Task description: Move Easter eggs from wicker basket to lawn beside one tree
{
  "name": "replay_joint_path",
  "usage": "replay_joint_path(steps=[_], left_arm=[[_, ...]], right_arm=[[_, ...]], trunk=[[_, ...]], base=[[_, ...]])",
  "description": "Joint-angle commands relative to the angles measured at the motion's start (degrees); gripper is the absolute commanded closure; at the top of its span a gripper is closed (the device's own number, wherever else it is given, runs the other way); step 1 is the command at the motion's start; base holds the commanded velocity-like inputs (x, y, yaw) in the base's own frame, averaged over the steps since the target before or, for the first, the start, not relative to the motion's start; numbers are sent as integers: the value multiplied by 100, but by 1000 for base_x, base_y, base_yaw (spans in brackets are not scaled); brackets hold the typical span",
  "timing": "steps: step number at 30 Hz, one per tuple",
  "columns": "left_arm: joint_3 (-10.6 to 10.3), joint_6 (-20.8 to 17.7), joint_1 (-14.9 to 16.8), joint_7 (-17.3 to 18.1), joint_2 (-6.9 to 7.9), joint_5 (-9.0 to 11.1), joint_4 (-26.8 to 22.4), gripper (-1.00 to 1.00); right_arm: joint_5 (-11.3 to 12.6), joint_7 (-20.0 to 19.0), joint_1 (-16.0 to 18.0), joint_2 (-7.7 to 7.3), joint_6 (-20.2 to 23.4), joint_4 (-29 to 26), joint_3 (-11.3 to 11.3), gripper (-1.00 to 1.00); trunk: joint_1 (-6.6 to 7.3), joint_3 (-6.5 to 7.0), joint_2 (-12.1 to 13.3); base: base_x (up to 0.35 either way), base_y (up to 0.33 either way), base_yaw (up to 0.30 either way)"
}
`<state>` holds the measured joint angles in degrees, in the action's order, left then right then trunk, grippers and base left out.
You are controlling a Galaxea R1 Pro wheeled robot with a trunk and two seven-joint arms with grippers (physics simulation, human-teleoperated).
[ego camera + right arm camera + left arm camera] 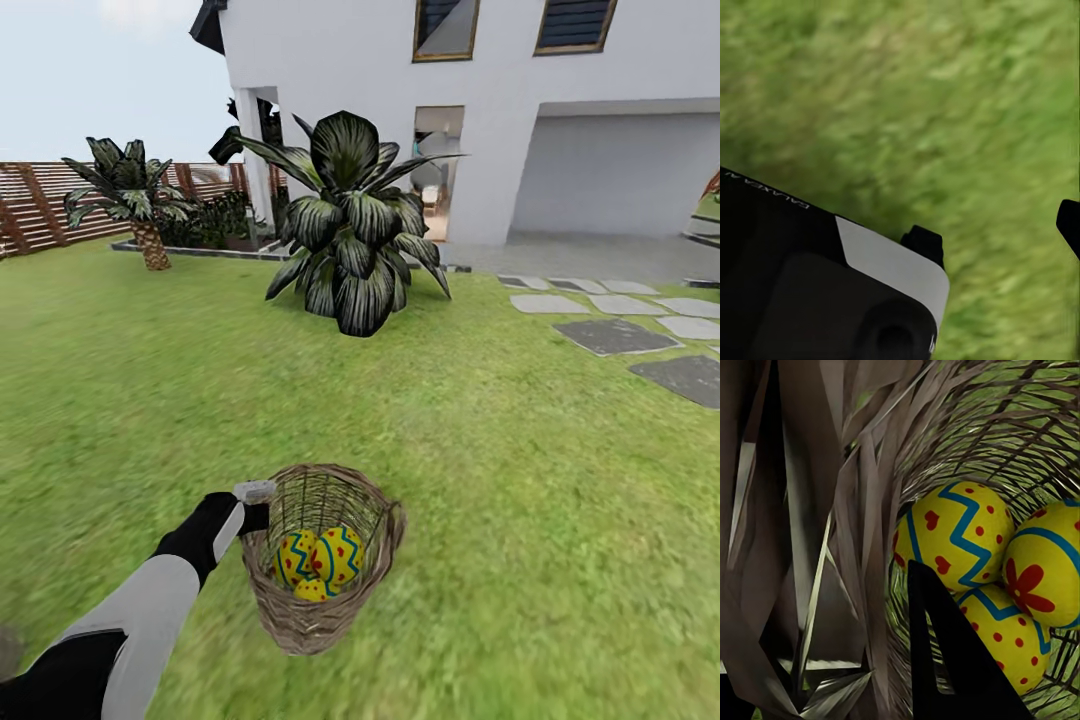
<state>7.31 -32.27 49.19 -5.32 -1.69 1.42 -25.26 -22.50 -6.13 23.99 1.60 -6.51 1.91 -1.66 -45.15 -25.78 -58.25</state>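
Note:
The wicker basket [318, 600] is low in the head view over the lawn [520, 480], with three yellow Easter eggs [336, 553] inside. My left gripper [256, 506] is at the basket's left rim, shut on the woven wall. In the left wrist view one black finger [941, 652] is inside the basket [862, 510] beside the eggs [952, 536]; the other finger is hidden behind the twigs. My right gripper [996, 229] is open over blurred grass [945, 97], holding nothing. The tree is out of view.
A large black-leaved plant [350, 225] stands ahead in the garden, and a small palm [135, 195] is at the far left by the slat fence [40, 200]. The white house [500, 120] is behind the plant. Stepping stones [615, 335] lie to the right.

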Motion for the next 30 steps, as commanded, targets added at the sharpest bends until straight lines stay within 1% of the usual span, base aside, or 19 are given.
replay_joint_path(steps=[1, 17, 22, 24, 27, 30], left_arm=[[34, -25, 4, -22, -6, 42, -13, 100], [34, -25, 3, -22, -4, 42, -14, 100], [34, -25, 3, -22, -4, 42, -14, 100], [34, -25, 3, -22, -6, 42, -14, 100], [34, -25, 3, -22, -6, 42, -14, 100], [34, -25, 3, -22, -6, 42, -14, 100]], right_arm=[[-26, -5, 8, -1, -35, 20, -19, -100], [-26, -3, 9, -1, -35, 20, -19, -100], [-104, 11, 8, -27, -35, 26, -4, -100], [-60, 10, 9, -56, -35, -7, -6, -100], [-42, 7, 8, -24, -80, -23, -10, -100], [-32, 7, 9, -19, -186, -16, -9, -100]], trunk=[[22, 13, 37], [374, 300, 679], [484, 390, 879], [527, 426, 960], [593, 480, 1080], [659, 534, 1200]], base=[[0, 0, 292], [0, 0, 287], [-3, -1, 25], [-113, -87, 0], [-216, -176, 9], [-234, -192, 236]])
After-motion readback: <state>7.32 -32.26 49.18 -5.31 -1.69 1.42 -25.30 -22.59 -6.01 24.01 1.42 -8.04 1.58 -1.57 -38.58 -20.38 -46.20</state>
